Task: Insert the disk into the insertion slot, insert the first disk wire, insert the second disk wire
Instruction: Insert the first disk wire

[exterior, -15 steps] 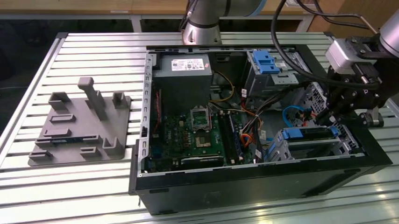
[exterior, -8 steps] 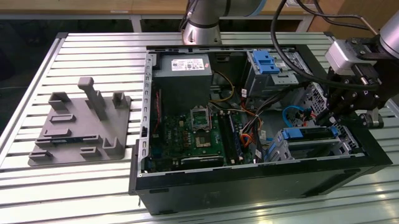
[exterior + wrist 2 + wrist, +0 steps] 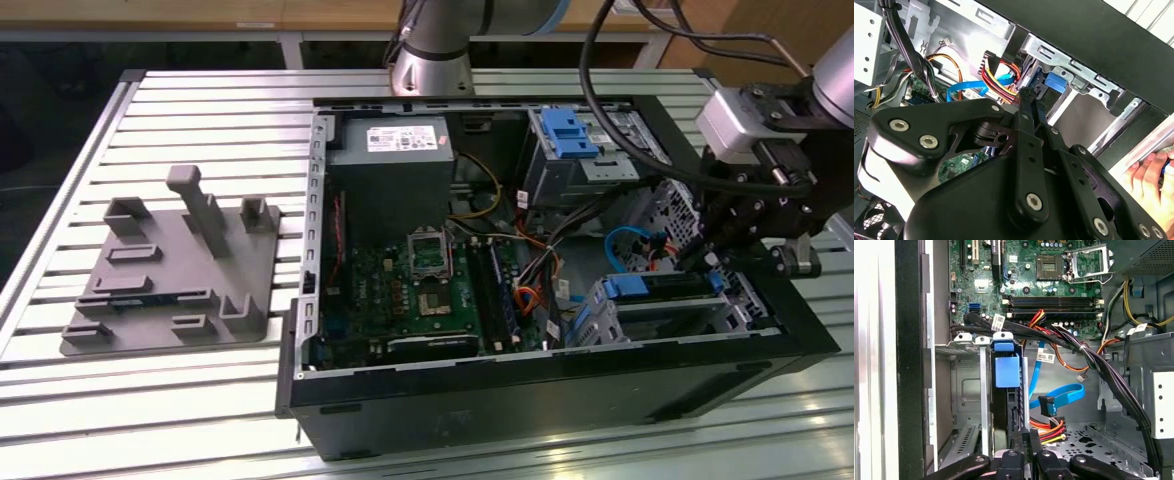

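First, the exterior view: one open black computer case [image 3: 534,392] lies on a slatted metal table [image 3: 200,100], with one grey moulded fixture plate [image 3: 167,270] well apart toward the exterior view's left. The flat silver disk in its bright blue plastic carrier [image 3: 661,288] sits inside the silver perforated insertion slot [image 3: 601,322] at the case's near corner on the exterior view's right. The black gripper [image 3: 711,262] hangs just above the disk's far edge. Several blue plastic pieces are visible: the carrier's two ends and a larger blue latch [image 3: 567,130] on the taller metal cage [image 3: 603,165] farther back.

Next, the second wrist view adds a person's hand [image 3: 1151,170] resting outside the case wall. It shows the gripper [image 3: 1026,95] drawn together to a narrow tip beside the blue carrier [image 3: 1054,82] and the slot's metal frame [image 3: 1074,67].

Lastly, the first wrist view looks along the disk [image 3: 1006,371] standing edge-on in the slot [image 3: 966,390]. The gripper [image 3: 1025,437] has its fingers [image 3: 1018,436] pressed close at the disk's edge. One flat blue cable [image 3: 1061,395] and one bundle of red, orange and yellow wires [image 3: 1051,429] lie loose beside it.
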You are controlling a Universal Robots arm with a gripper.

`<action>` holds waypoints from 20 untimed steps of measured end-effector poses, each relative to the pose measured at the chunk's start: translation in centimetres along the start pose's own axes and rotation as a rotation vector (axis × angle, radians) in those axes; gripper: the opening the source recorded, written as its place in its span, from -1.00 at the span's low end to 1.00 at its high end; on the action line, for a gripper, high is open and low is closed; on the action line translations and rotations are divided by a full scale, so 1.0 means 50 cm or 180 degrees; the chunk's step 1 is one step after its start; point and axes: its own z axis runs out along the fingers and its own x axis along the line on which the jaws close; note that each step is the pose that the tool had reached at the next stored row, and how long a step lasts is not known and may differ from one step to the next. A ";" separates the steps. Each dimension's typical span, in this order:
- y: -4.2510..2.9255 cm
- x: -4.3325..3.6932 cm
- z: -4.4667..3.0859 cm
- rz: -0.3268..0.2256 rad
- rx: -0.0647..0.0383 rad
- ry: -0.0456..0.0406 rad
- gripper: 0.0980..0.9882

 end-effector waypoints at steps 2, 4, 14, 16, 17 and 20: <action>0.000 0.000 0.000 -0.0002 0.0000 0.0000 -0.85; 0.000 0.001 0.000 -0.0002 0.0000 0.0000 -0.85; 0.000 0.007 -0.001 -0.0002 0.0000 0.0000 -0.85; 0.000 0.007 0.000 -0.0002 0.0000 0.0000 -0.85; 0.000 0.008 0.000 -0.0002 0.0000 0.0000 -0.85; 0.000 0.010 0.002 -0.0002 0.0000 0.0000 -0.85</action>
